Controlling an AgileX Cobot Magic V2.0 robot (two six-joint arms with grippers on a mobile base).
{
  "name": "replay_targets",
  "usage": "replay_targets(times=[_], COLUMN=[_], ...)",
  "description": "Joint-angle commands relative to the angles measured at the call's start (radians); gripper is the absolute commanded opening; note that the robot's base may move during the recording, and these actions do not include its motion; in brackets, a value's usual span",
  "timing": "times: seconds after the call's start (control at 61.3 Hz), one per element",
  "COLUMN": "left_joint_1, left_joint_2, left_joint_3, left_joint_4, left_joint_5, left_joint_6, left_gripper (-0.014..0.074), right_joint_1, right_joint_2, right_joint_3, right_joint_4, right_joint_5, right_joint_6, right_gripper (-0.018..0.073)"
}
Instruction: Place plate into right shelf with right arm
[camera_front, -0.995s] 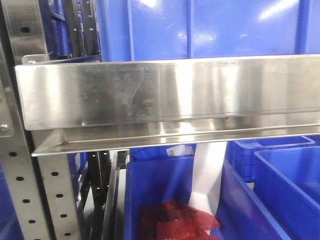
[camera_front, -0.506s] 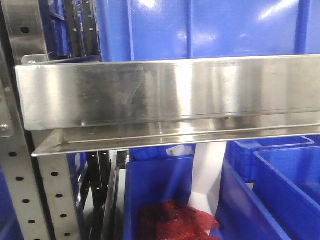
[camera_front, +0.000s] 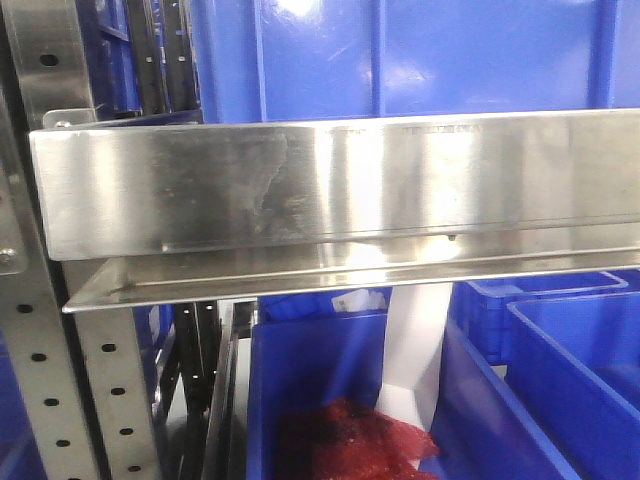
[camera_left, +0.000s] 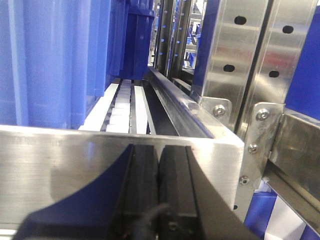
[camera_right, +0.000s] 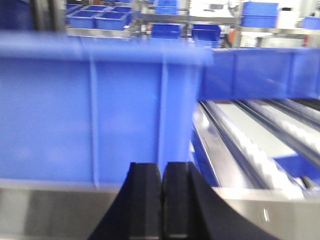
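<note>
Across the last second we see almost nothing shift at the right shelf, both the left gripper and right gripper show fingers pressed together on nothing, and the plate appears in no view, so we judge the placing either finished or not started.

Red mesh bag in bin — white card behind.

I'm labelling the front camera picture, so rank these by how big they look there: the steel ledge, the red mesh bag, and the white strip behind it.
Largest to smallest in the front view:
1. Steel ledge, spanning nearly the full width.
2. Red mesh bag, cut off by the bottom edge.
3. White strip, narrow and partly hidden.
</note>
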Motion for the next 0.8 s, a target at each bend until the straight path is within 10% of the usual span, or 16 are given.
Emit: replay_targets(times=[0.0,0.783], left_joint_1=[0.001,0.001], left_joint_2=[-0.011,-0.011], left_joint_3=[0.007,0.007], left_joint_4=[0.000,0.000], left_joint_5=[-0.089,-0.089], left_joint_6=[-0.006,-0.006], left_gripper=[-0.0047,-0.0047], right_joint_1=[-0.013,-0.015], right_joint_2=[-0.056,-0.197], right_joint_3=[0.050,0.246], right_joint_4=[0.005,0.021], right_joint_5=[-0.138,-0.181], right_joint_6=[-0.014,-0.012], right_gripper=[0.0047,0.0047])
